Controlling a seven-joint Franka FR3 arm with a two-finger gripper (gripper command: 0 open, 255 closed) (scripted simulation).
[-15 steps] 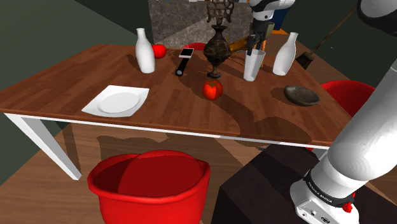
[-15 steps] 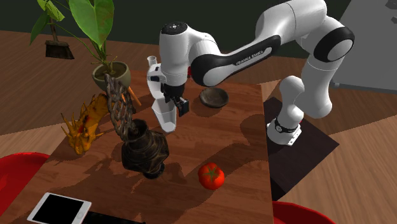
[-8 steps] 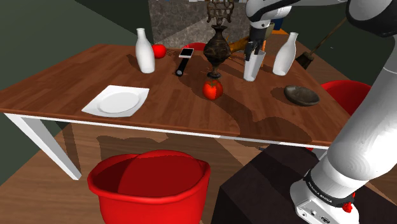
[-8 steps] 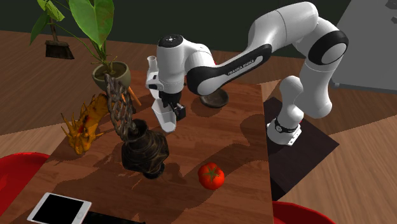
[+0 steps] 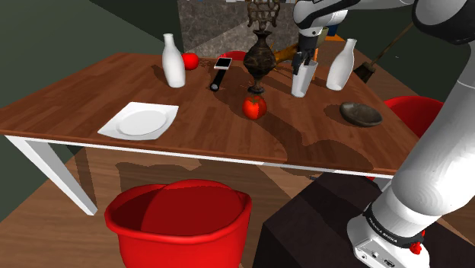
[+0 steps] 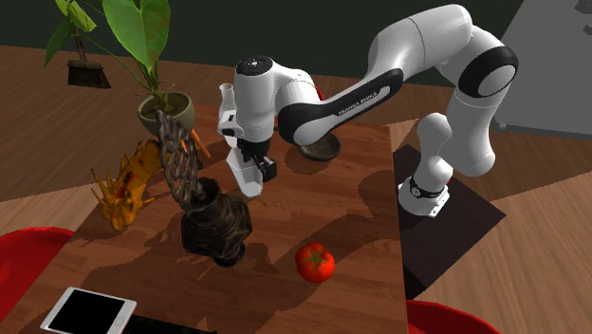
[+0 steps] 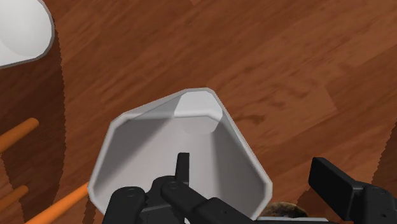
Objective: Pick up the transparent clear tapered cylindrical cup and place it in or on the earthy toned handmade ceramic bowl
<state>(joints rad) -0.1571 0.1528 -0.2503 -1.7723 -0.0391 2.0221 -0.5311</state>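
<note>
One finger inside the rim and one outside, the gripper (image 7: 254, 181) is open around the wall of the pale, tapered cup (image 7: 191, 127), which stands upright directly beneath it. The cup (image 5: 300, 82) sits just beside the dark vase (image 5: 259, 61), on the wooden tabletop (image 5: 99, 91). The dark bowl (image 5: 361, 114) lies farther from the vase, beyond the cup.
</note>
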